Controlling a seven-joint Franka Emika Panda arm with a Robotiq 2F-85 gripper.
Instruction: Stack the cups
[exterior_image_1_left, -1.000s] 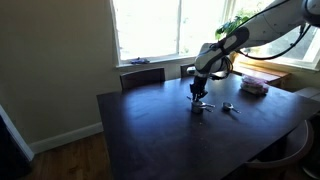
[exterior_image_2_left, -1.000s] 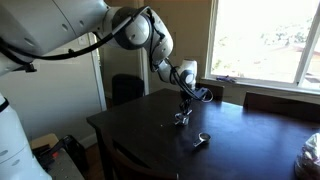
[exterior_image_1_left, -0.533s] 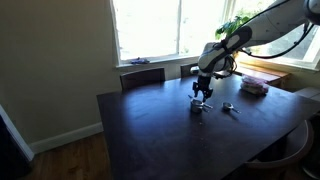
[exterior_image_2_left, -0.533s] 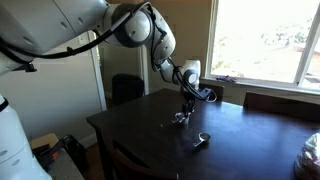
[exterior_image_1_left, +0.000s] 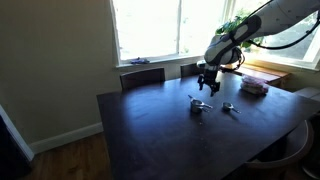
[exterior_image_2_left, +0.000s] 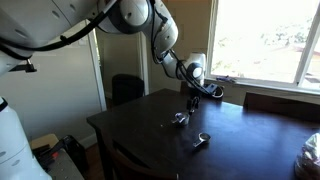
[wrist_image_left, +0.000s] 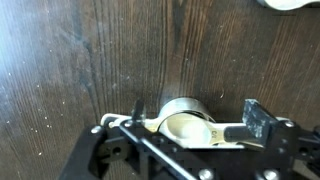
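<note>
Above the dark desk (exterior_image_1_left: 150, 135), the pincer (exterior_image_1_left: 207, 80) has let go and risen; its jaws now stand wide apart and empty, where a second ago they were down at the cups (exterior_image_1_left: 200, 104). Those sit on the wood directly below it, apparently nested. A loose cup (exterior_image_1_left: 229, 107) lies near them, probably the next to be stacked.

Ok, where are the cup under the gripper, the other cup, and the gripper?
cup under the gripper (wrist_image_left: 186, 124), wrist view, inside its bowl.
other cup (exterior_image_2_left: 202, 141), exterior view, its body.
gripper (exterior_image_1_left: 207, 88), exterior view, between its fingertips.
</note>
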